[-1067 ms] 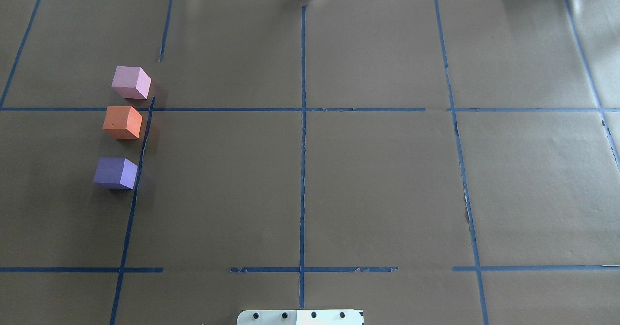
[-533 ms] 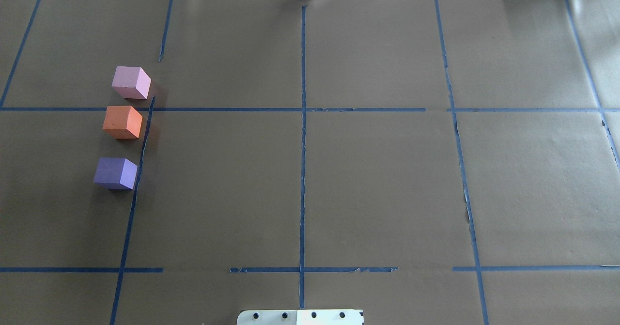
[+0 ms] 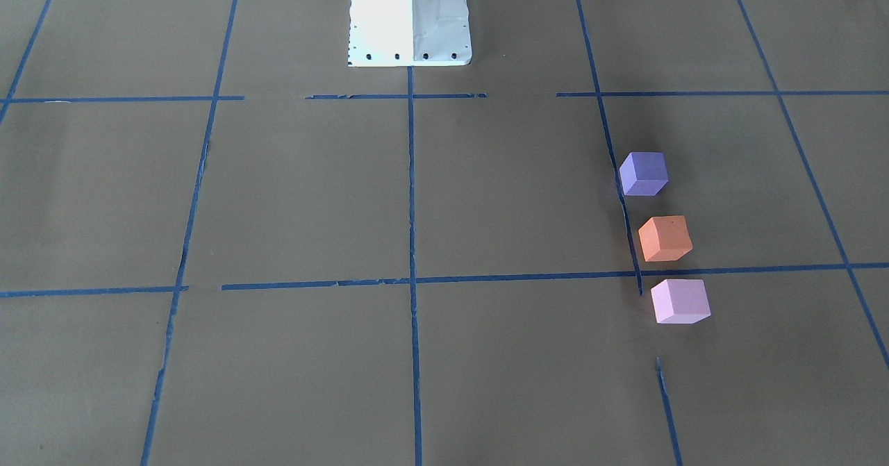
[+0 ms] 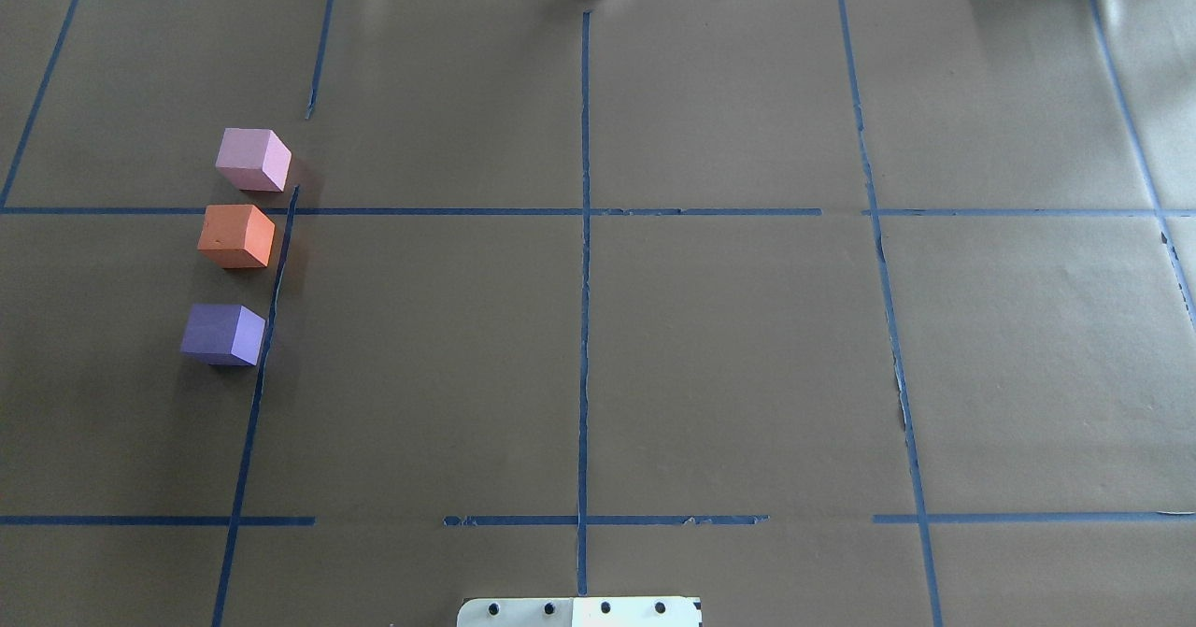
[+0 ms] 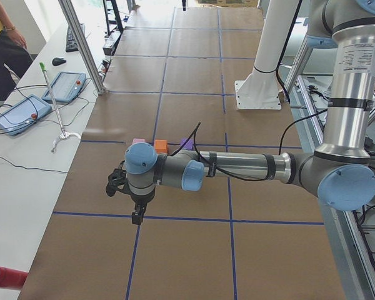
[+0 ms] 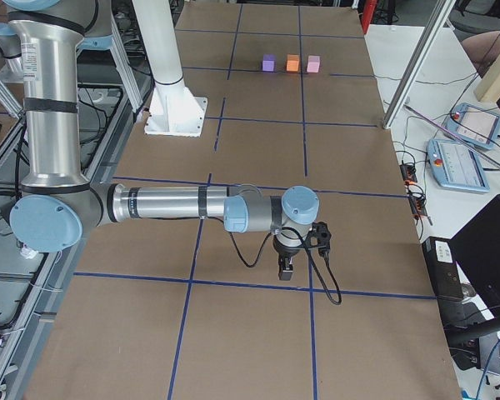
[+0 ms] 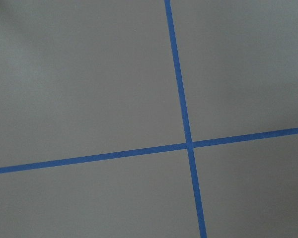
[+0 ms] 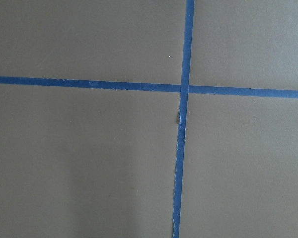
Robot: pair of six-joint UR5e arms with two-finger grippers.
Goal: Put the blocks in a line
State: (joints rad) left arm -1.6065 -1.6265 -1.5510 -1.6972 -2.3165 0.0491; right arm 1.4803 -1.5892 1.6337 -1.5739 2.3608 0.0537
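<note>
Three cubes stand in a near-straight row beside a blue tape line on the table's left side: the pale pink block [image 4: 252, 160] farthest, the orange block [image 4: 236, 235] in the middle, the violet-purple block [image 4: 223, 334] nearest. They also show in the front view: purple [image 3: 644, 173], orange [image 3: 665, 238], pink [image 3: 680, 301]. The left gripper [image 5: 137, 217] shows only in the exterior left view, pointing down, near that end of the table, apart from the blocks. The right gripper [image 6: 286, 271] shows in the exterior right view and at the top edge of the exterior left view, far from them. I cannot tell whether either gripper is open or shut. Both wrist views show only paper and tape.
Brown paper with blue tape grid lines covers the table. The robot's white base plate [image 4: 579, 611] sits at the near middle edge. Teach pendants [image 5: 64, 86] lie on a side bench, and an operator [image 5: 3, 44] stands there.
</note>
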